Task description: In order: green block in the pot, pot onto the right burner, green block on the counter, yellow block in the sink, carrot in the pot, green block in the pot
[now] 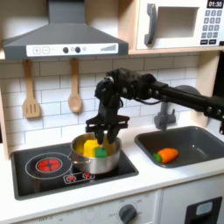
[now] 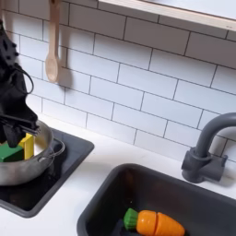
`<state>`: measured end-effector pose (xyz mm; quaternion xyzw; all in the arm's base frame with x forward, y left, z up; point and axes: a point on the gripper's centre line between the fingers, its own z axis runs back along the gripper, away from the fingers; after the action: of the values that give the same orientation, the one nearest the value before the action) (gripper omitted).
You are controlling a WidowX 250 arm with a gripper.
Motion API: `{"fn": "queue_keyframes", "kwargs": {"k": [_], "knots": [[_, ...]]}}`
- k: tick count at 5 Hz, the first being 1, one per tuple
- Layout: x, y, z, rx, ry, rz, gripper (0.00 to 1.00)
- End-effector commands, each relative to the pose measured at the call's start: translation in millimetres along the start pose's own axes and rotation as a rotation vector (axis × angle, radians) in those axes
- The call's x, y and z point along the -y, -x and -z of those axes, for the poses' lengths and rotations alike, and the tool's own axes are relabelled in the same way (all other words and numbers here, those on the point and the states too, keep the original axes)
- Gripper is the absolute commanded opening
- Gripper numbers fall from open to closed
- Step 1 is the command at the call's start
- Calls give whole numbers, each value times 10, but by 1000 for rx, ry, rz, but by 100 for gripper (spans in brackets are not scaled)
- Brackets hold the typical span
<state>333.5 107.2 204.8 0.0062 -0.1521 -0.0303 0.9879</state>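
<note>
The steel pot point(image 1: 90, 157) point(image 2: 33, 164) stands on the black stovetop, on the burner at the first exterior view's right. Inside it lie the yellow block point(image 1: 86, 147) point(image 2: 29, 146) and the green block point(image 1: 101, 151) point(image 2: 9, 153), side by side. My gripper point(image 1: 106, 134) point(image 2: 18, 129) hangs straight down just over the pot, open, its fingers above the blocks and holding nothing. The orange carrot point(image 1: 165, 155) point(image 2: 152, 222) lies in the dark sink point(image 1: 198, 145) point(image 2: 203, 198). The pale counter point(image 1: 150, 180) point(image 2: 70, 216) runs between stove and sink.
A red-ringed burner point(image 1: 48, 163) lies on the stovetop at the first exterior view's left. The dark faucet point(image 1: 164, 115) point(image 2: 208, 153) stands behind the sink. Wooden utensils point(image 1: 74, 87) point(image 2: 53, 46) hang on the tiled wall. A microwave point(image 1: 179, 24) sits above.
</note>
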Motion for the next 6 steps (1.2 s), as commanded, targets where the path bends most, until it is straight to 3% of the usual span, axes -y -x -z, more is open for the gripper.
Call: {"fn": "queue_keyframes", "kwargs": {"k": [1, 3, 5, 6], "knots": [[-134, 32, 45, -54, 49, 88, 100], [-174, -44, 129, -41, 59, 157, 100], [-93, -10, 177, -45, 68, 166, 100], [-64, 51, 279, -64, 81, 157, 100]]}}
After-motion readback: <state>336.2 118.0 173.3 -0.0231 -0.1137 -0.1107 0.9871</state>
